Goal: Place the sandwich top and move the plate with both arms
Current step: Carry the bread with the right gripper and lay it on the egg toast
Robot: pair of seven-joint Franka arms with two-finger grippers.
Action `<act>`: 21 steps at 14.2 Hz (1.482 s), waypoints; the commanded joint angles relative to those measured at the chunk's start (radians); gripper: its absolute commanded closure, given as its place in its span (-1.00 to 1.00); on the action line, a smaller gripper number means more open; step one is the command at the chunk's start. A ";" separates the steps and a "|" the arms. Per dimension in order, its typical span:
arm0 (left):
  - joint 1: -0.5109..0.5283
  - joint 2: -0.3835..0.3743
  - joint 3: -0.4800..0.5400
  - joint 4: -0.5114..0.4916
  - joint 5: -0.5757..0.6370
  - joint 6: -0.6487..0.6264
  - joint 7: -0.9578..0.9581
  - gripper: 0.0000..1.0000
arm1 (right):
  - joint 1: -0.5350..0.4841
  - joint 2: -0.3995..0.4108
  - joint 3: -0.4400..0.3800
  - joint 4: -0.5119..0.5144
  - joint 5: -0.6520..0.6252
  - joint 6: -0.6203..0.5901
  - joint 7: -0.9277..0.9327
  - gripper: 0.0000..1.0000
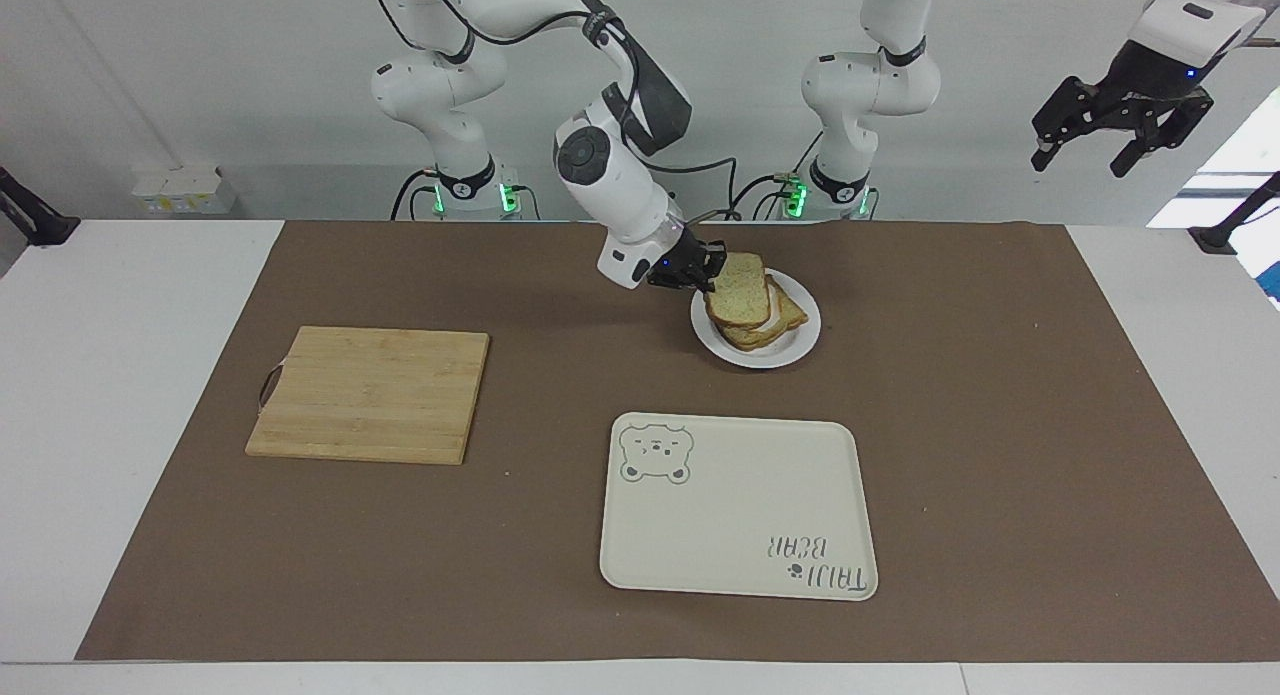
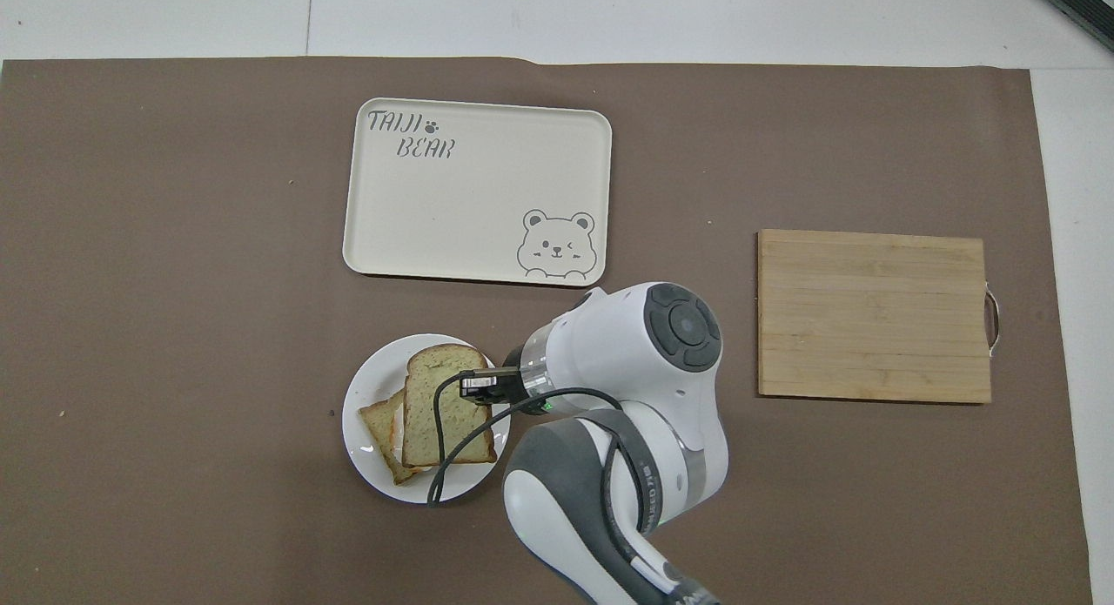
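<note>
Over plate (image 1: 798,343), right gripper (image 1: 700,267) pinches sandwich top (image 1: 738,288); left gripper (image 1: 1120,135), spread, only in facing view.

Speckled sandwich top (image 1: 739,289) over white plate (image 1: 795,348)

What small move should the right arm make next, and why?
Probably lower a little and let go: the right gripper holds the bread slice by its edge, over the toast on the plate, though slightly askew.
</note>
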 commanded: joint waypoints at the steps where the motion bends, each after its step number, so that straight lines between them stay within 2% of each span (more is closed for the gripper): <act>1: -0.004 -0.029 0.001 -0.032 0.006 -0.005 -0.009 -1.00 | 0.050 0.033 -0.002 0.004 0.023 0.063 0.046 1.00; 4: -0.004 -0.029 0.001 -0.032 0.006 -0.005 -0.009 -1.00 | 0.076 0.054 -0.002 0.004 0.023 0.078 0.053 1.00; 6: -0.004 -0.029 0.001 -0.032 0.006 -0.005 -0.009 -1.00 | 0.084 0.086 -0.003 0.004 0.023 0.135 0.041 1.00; 12: -0.004 -0.029 0.001 -0.032 0.006 -0.005 -0.009 -1.00 | 0.076 0.096 -0.003 0.002 0.023 0.132 0.043 1.00; 13: -0.004 -0.029 0.001 -0.032 0.006 -0.005 -0.009 -1.00 | 0.076 0.096 -0.005 0.002 0.022 0.132 0.049 0.51; 14: -0.004 -0.029 0.001 -0.032 0.006 -0.005 -0.009 -1.00 | 0.073 0.096 -0.006 0.002 0.008 0.132 0.043 -0.98; 18: -0.004 -0.029 0.001 -0.032 0.006 -0.005 -0.009 -1.00 | 0.063 0.102 -0.014 0.004 -0.035 0.136 0.040 -1.00; 21: -0.004 -0.029 0.001 -0.032 0.006 -0.005 -0.009 -1.00 | 0.035 0.108 -0.016 0.008 -0.226 0.136 0.041 -1.00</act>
